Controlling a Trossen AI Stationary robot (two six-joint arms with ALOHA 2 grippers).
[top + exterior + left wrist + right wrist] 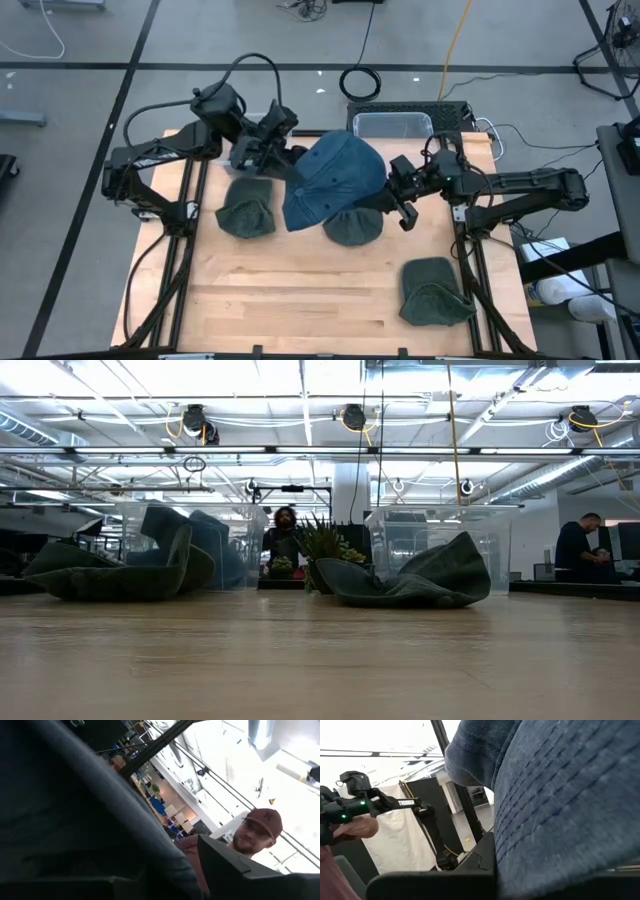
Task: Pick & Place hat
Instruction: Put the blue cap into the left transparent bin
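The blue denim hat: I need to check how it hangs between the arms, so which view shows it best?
The high view: the whole blue denim hat shows there, held up between the left gripper and right gripper. The right wrist view shows only close-up stitched denim, the left wrist view only dark blurred cloth, and the low view misses it.

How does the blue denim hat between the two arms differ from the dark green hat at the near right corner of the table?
The blue denim hat is held up between the left gripper and the right gripper; the dark green hat lies on the wooden table, touched by neither. The denim one is blue and spread wide; the green one is slumped and crumpled. The denim one looks larger from above. Both are soft fabric hats.
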